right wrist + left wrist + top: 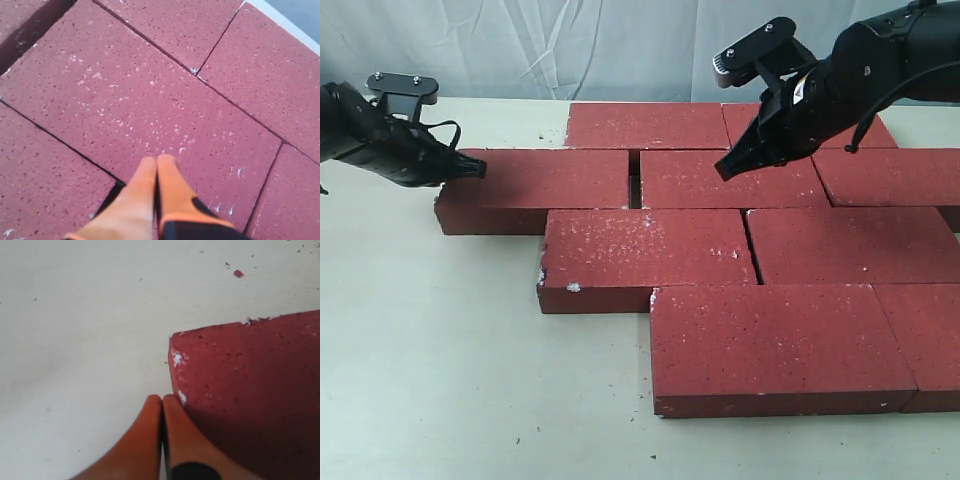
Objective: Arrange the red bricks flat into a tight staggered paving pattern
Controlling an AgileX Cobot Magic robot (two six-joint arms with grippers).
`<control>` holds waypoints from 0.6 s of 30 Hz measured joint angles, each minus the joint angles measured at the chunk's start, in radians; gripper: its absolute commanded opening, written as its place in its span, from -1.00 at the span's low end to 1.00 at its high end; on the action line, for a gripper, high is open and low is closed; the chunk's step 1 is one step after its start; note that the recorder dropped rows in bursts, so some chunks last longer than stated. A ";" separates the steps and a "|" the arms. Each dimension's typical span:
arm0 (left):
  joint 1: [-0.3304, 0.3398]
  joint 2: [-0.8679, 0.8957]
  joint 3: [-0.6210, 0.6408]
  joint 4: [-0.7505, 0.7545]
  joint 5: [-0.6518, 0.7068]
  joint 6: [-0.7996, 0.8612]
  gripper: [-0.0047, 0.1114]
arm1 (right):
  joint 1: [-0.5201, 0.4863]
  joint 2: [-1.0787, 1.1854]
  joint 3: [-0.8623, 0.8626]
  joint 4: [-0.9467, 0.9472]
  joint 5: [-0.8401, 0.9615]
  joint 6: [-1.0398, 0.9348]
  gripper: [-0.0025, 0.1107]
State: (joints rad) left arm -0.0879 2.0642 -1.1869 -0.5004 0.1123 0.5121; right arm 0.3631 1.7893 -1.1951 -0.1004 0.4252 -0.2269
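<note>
Several dark-red bricks lie flat in staggered rows on the table. The leftmost brick of the second row [535, 190] stands apart from its neighbour [730, 180] by a narrow gap [634, 186]. My left gripper [478, 169] is shut, with its tips against that brick's left end, near its corner [176, 357]. My right gripper [724, 171] is shut and empty, hovering low over the middle brick [150, 115] of the second row. The orange fingertips [165, 162] point down at its speckled top.
Brick crumbs [238, 273] lie scattered on the pale table [430, 350]. The front row brick [770, 345] reaches close to the table's near side. A white cloth backdrop [570, 45] hangs behind.
</note>
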 measured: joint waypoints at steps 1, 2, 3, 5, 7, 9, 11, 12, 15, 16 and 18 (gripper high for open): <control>-0.005 0.003 0.000 0.000 -0.003 0.000 -0.92 | 0.000 0.000 0.000 0.000 0.000 0.000 -0.97; -0.010 0.008 0.000 0.000 -0.005 0.000 -0.92 | 0.000 0.000 0.000 0.000 0.000 0.000 -0.97; -0.014 0.008 0.000 0.000 -0.010 0.000 -0.92 | 0.000 0.000 0.000 0.000 0.000 0.000 -0.97; -0.024 0.010 0.000 0.000 -0.015 0.000 -0.92 | 0.000 0.000 0.000 0.000 0.000 0.000 -0.97; -0.035 0.010 0.000 0.002 -0.016 0.000 -0.92 | 0.000 0.000 0.000 0.000 0.000 0.000 -0.97; -0.042 0.010 0.000 0.002 -0.021 0.002 -0.92 | 0.000 0.000 0.000 0.000 -0.001 0.000 -0.97; -0.047 0.010 0.000 0.006 -0.029 0.002 -0.92 | 0.000 0.000 0.000 0.000 -0.001 0.000 -0.97; -0.049 0.010 0.000 0.006 -0.034 0.002 -0.92 | 0.000 0.000 0.000 0.000 -0.001 0.000 -0.97; -0.053 0.010 0.000 0.023 -0.039 0.002 -0.92 | 0.000 0.000 0.000 0.000 -0.001 0.000 -0.97; -0.053 0.010 0.000 0.029 -0.039 0.002 -0.92 | 0.000 0.000 0.000 0.000 -0.001 0.000 -0.97; -0.053 0.010 0.000 0.042 -0.036 0.002 -0.92 | 0.000 0.000 0.000 0.000 -0.001 0.000 -0.97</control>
State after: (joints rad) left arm -0.1407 2.0741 -1.1869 -0.4583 0.0758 0.5141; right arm 0.3631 1.7893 -1.1951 -0.1004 0.4243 -0.2269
